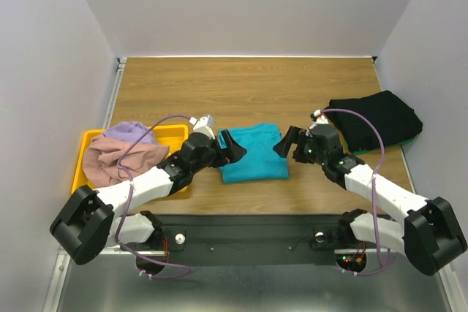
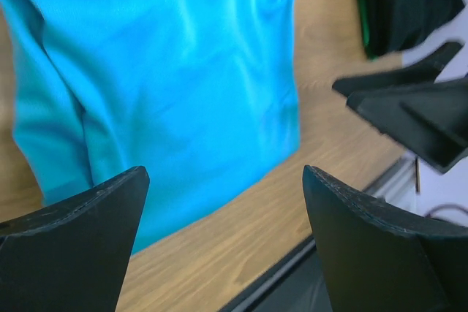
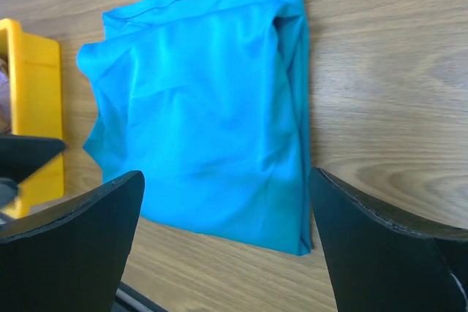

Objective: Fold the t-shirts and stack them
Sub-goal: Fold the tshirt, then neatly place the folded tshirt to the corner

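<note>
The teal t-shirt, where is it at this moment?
In the top view the teal t-shirt lies folded in the middle, between the left gripper and the right gripper.

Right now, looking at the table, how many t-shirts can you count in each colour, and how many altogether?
Teal t-shirt: 1
Black t-shirt: 1
Green t-shirt: 1, only an edge showing under the black one
Dusty pink t-shirt: 1, in the yellow tray
Lavender t-shirt: 1, in the same tray
Total: 5
</note>
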Tool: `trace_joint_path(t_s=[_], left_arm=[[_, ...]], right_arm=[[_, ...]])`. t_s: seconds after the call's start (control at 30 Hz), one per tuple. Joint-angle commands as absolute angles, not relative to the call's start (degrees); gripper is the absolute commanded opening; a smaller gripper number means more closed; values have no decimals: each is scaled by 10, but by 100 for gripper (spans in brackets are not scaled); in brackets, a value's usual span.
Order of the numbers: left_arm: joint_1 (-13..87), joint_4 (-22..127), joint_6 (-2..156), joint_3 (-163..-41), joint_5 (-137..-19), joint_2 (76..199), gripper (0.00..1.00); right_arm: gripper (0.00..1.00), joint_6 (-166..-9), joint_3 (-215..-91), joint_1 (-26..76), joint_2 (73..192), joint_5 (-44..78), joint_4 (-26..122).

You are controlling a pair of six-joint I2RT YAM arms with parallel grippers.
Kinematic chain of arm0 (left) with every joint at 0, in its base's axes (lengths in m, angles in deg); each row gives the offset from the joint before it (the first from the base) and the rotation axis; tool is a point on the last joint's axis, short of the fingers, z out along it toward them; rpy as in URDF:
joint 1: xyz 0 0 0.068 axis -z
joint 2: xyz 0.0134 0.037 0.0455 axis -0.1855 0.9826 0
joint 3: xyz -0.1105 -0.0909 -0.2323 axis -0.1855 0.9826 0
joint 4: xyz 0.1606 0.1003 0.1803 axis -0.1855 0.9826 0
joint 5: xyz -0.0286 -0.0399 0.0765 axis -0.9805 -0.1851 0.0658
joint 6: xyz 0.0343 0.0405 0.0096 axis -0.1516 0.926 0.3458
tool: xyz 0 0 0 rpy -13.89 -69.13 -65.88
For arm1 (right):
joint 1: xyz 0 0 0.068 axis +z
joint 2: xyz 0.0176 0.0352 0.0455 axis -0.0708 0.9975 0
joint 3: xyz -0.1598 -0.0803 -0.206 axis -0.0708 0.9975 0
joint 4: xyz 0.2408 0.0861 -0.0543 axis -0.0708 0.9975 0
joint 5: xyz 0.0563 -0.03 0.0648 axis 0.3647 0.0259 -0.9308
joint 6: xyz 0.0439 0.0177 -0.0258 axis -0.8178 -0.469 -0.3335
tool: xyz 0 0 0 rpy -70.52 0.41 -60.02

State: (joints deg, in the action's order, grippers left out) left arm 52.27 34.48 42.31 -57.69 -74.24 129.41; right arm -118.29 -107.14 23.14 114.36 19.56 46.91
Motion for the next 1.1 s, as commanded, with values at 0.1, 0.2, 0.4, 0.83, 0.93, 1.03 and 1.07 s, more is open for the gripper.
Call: trace_joint_path(t_s=[0.1,0.2,0.4,0.83,0.93,1.03,1.07], left_arm=[[505,395,491,-661,-643,1324,99],[504,392,511,-712,-662,1379,99],[488,400,506,-733,-652,1464,99],[448,383,486,-725,-664,1537,98],[448,399,488,-722,-647,1511,99],[448,430,492,-723,-614,1464,98],[448,442,495,-722,-609,1434,98]], right_arm=[[100,-1151,-1113,236,1170,220,515],[100,-1146,-1130,236,1208,227,516],[98,-1142,-1162,237,1290,236,514],[66,-1150,-1195,258,1394,259,515],[47,-1154,-1200,266,1415,268,515],[30,-1158,-1205,270,1428,275,516],[26,-1156,-1206,271,1430,275,516]])
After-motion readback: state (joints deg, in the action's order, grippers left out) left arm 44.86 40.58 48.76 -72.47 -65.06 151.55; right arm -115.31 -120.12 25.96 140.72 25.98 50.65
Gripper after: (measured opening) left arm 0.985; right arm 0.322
